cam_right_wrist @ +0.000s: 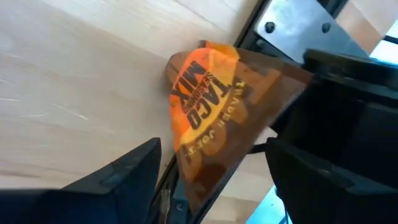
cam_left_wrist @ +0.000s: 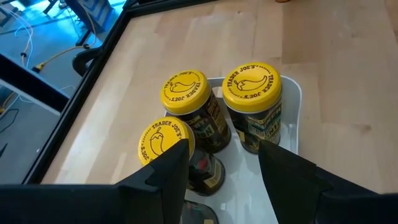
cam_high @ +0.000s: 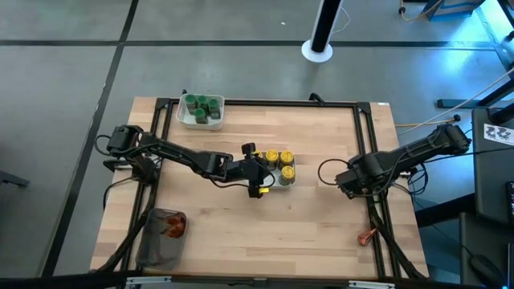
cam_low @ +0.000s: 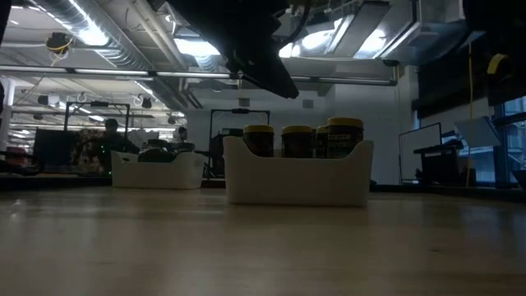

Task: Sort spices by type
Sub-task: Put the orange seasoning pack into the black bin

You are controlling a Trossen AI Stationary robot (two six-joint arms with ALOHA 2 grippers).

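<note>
Four jars with yellow lids stand in a white tray at the table's middle. My left gripper hangs open above that tray's near end, touching nothing; the low view shows it well above the jars. Several green-lidded jars fill a second white tray at the far left. A red-orange packet lies flat at the table's right edge, partly over the black frame rail. My right gripper is open above it, pointing down. In the high view that packet lies nearer the table's front than the gripper.
A clear grey tub holding red-orange packets stands at the table's near left corner. A black frame runs round the tabletop. Bare wood lies between the tub and the right rail.
</note>
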